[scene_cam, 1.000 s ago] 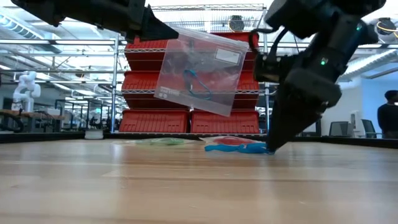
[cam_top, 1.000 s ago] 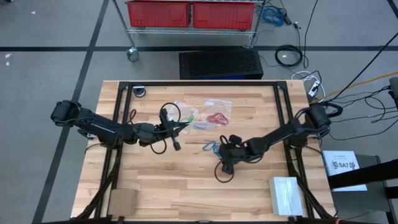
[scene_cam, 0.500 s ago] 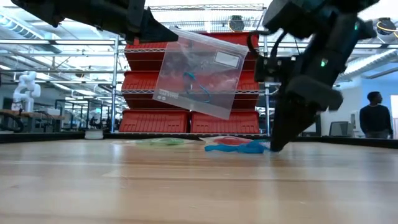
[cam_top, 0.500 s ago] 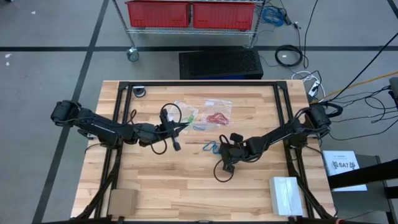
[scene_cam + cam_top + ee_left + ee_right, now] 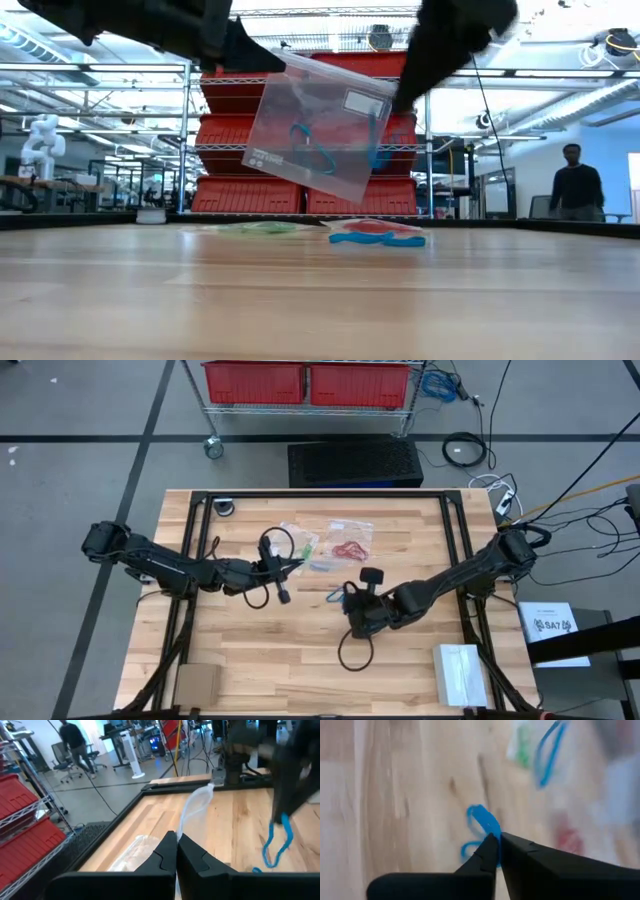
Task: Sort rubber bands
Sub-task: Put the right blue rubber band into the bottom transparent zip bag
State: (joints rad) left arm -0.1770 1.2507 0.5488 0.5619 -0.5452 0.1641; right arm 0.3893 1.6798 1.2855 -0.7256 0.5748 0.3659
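Observation:
My left gripper (image 5: pixel 292 565) is shut on a clear zip bag (image 5: pixel 320 130) that hangs in the air with blue rubber bands inside. My right gripper (image 5: pixel 345 600) is raised beside the bag and shut on one blue rubber band (image 5: pixel 277 842), which dangles below it. More blue rubber bands (image 5: pixel 378 238) lie loose on the table. Behind them lie two more bags, one with green bands (image 5: pixel 300 545) and one with red bands (image 5: pixel 350 548). My left gripper pinches the bag's top edge (image 5: pixel 186 820) between its two fingers, which come about level from the table's left. The bag hangs tilted below them, clear of the table. My right gripper pinches the blue band's upper end (image 5: pixel 484 820) at its fingertips, slanting down. The band hangs slack below (image 5: pixel 378 135), clear of the table.
A white box (image 5: pixel 460 670) and a cardboard piece (image 5: pixel 197 682) sit near the table's front edge. Black cables loop off both arms. A rack of red bins (image 5: pixel 300 190) stands beyond the far edge, and a person (image 5: pixel 572 185) stands in the room behind.
My right gripper has shut on a blue band at the loose pile and risen from the table, shifting toward the left edge beside the hanging bag. The band has been lifted clear and now dangles. The left gripper keeps the bag in place.

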